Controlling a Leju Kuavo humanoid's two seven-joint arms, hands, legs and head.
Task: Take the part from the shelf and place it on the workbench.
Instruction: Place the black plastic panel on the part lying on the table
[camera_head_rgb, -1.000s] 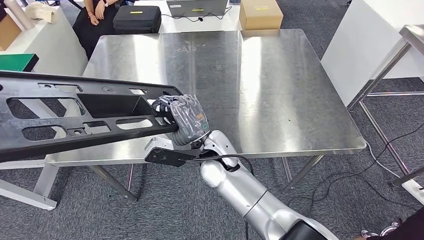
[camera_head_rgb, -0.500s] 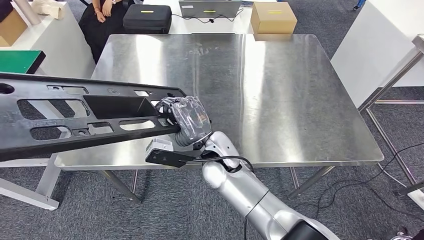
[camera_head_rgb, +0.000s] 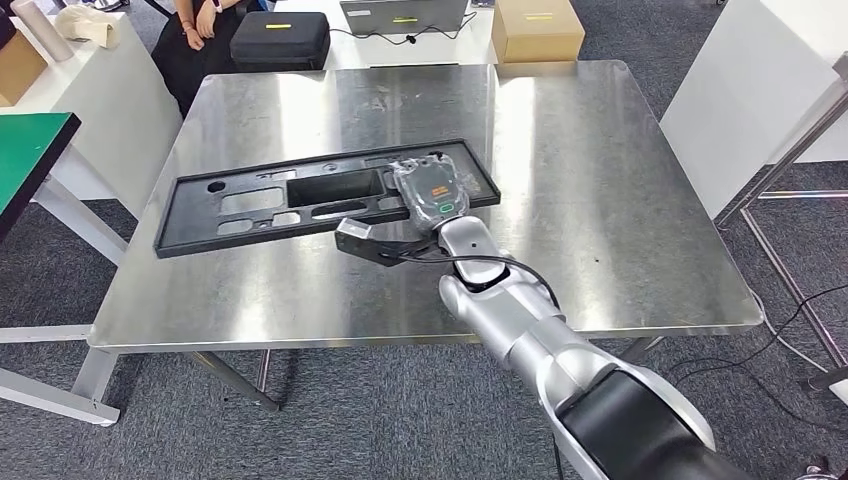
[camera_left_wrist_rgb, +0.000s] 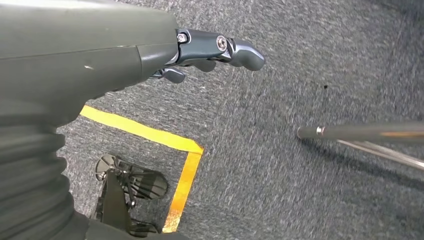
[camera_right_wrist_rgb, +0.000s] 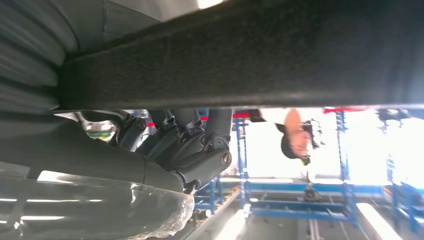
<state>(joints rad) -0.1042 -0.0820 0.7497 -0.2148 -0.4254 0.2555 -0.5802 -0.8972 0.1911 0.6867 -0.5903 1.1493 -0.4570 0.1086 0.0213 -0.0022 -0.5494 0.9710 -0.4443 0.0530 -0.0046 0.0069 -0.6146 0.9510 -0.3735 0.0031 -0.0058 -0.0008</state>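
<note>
Black and long, the part (camera_head_rgb: 320, 195) lies flat on the shiny workbench (camera_head_rgb: 600, 200), near the middle — my right hand (camera_head_rgb: 428, 190) has its fingers wrapped around the right end. My left hand (camera_left_wrist_rgb: 150, 55) hangs down over the grey floor, holding nothing, fingers loose and a bit apart. I think the putting-down step is almost done — next I must let go gently and pull my right hand away without dragging the part.

Bare workbench (camera_head_rgb: 600, 200) lies right of the part (camera_head_rgb: 300, 195); cardboard box (camera_head_rgb: 537, 30) and black case (camera_head_rgb: 279, 40) line its far edge.
</note>
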